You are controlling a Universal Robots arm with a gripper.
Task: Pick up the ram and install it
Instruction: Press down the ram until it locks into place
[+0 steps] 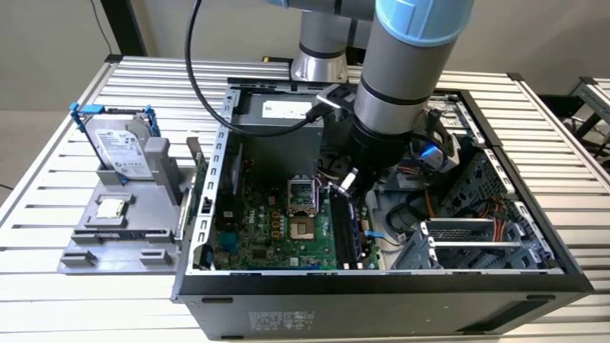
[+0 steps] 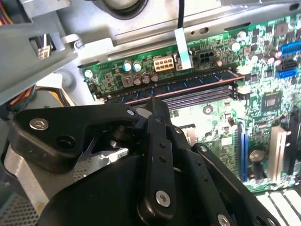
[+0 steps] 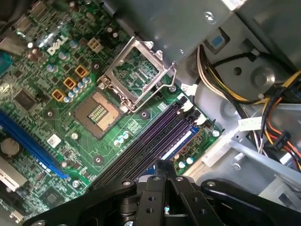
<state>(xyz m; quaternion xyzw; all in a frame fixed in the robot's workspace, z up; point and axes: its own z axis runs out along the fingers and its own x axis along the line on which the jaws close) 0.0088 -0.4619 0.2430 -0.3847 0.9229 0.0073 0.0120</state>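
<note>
A slatted metal bench (image 1: 572,128) carries an open black computer case (image 1: 381,300), which lies on its side towards the bench's near edge. The robot arm (image 1: 401,86) comes down from above into the case's middle.

On the case floor lies the green motherboard (image 1: 276,221), with the bare processor socket (image 3: 101,110) and its raised metal frame near the board's centre. A grey holder tray (image 1: 114,243) sits just beside the case on the exterior view's left. At the tray's far end a silver hard drive (image 1: 119,146) stands upright in a blue bracket. A small square processor chip (image 1: 111,208) lies flat nearer the tray's middle.

A row of long black memory slots runs along the motherboard's edge on the exterior view's right. The ram (image 2: 188,86) stands in the slot closest to that edge. In the second wrist view it shows as a dark bluish stick; in the first wrist view its top edge (image 3: 181,142) gives a pale blue sheen.

The gripper (image 1: 348,184) hangs low over the far end of the slots. In both wrist views (image 3: 162,167) (image 2: 157,106) its black fingers are drawn together with nothing between them. The fingertips are just above the ram's slot, though I cannot tell whether they touch it.
</note>
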